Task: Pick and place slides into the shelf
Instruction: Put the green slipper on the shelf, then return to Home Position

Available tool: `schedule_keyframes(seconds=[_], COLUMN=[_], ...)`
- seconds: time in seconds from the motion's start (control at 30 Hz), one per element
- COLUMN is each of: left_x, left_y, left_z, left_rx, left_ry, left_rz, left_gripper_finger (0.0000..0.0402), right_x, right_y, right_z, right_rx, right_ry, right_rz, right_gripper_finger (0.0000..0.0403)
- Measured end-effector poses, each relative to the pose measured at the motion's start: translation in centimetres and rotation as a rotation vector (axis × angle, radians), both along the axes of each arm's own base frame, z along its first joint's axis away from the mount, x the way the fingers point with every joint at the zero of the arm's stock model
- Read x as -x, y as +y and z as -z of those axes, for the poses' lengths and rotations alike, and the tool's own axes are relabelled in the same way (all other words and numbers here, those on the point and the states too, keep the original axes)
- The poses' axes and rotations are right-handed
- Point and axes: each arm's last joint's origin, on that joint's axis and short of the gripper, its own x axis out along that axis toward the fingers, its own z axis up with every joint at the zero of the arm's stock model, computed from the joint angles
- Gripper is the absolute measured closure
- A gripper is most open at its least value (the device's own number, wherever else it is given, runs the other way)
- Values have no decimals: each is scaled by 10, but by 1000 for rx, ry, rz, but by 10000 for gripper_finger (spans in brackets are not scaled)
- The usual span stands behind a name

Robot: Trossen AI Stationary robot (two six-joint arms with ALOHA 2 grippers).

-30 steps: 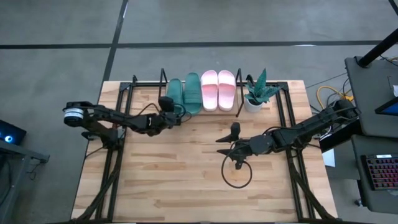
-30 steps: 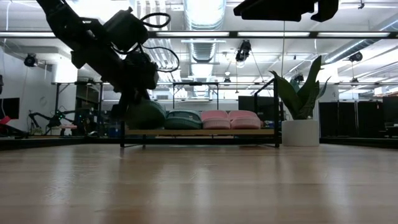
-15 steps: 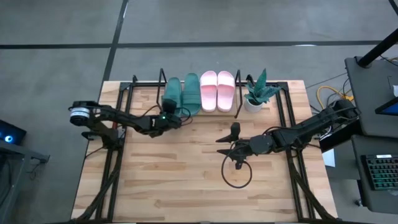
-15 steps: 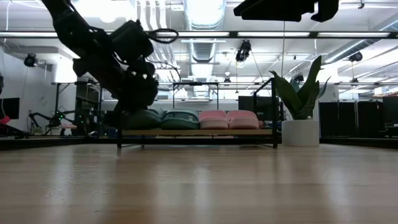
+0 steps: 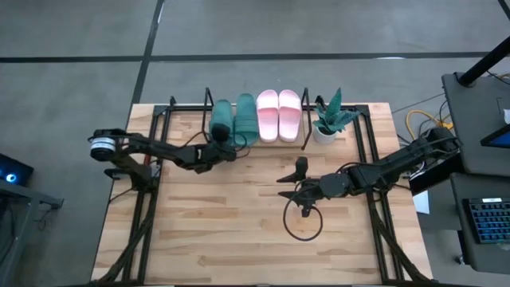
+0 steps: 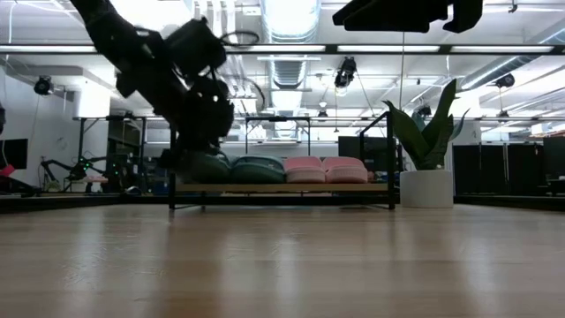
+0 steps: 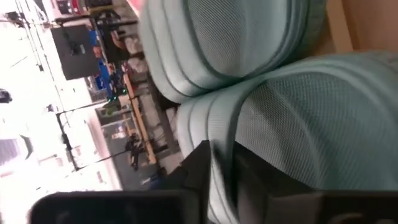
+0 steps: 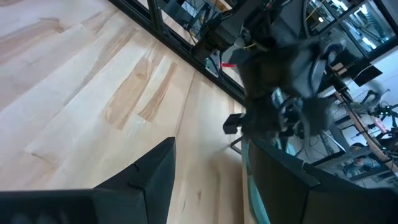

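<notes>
The shelf (image 5: pixel 209 100) stands at the table's far edge, its board (image 6: pixel 282 187) carrying four slides. The two pink slides (image 5: pixel 279 115) (image 6: pixel 322 169) lie on its right half, and a dark green slide (image 5: pixel 247 118) (image 6: pixel 258 169) lies next to them. My left gripper (image 5: pixel 217 146) (image 7: pixel 224 180) is shut on the leftmost green slide (image 5: pixel 221 118) (image 6: pixel 205 166), at that slide's near end. My right gripper (image 5: pixel 291 193) (image 8: pixel 211 180) hangs open over the table's middle, touching nothing. My left gripper pinches the leftmost green slide's near end (image 7: pixel 221 177) between its two fingers (image 7: pixel 198 171). It comes from the table's near left side, slanting slightly down. The slide lies on the shelf board, side by side with the other green slide (image 7: pixel 230 43).
A potted plant (image 5: pixel 327 119) (image 6: pixel 424 168) stands right of the shelf. A black cable loop (image 5: pixel 304 225) hangs from my right gripper above the table. Black frame rails (image 5: pixel 155 183) run along both table sides. Bare wood (image 5: pixel 231 231) stretches across the near half.
My left gripper has come down a little at the shelf's left end, staying shut on the green slide. The slide has sunk onto the board and now lies straight beside the other green slide.
</notes>
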Motion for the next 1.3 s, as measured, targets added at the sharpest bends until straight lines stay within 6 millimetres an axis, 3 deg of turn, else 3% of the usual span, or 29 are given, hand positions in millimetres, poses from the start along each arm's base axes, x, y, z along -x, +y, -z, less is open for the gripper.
schedule_keyframes(seconds=[0.17,0.4,0.57,0.8,0.93,1.07,1.3], left_x=[9,22,30,42,58,79,109], left_y=[-4,-7,-9,-21,-31,-39,-49], left_z=[-22,-33,-41,-70,-95,-111,-102], left_rx=[100,217,288,682,920,1066,1071], left_ry=[-131,-223,-278,-578,-705,-785,-934], left_rz=[58,54,60,244,427,570,642], left_gripper_finger=[294,205,184,183,201,255,387], right_x=[0,0,0,0,0,-1,-1], right_y=[0,0,0,0,0,0,0], right_z=[0,0,0,-1,-1,-2,-2], right_rx=[-4,-5,-6,-13,-19,-28,-30], right_ry=[0,-2,-4,-8,-13,-24,-24], right_rz=[1,1,2,4,5,7,8], right_gripper_finger=[211,211,211,211,211,211,211])
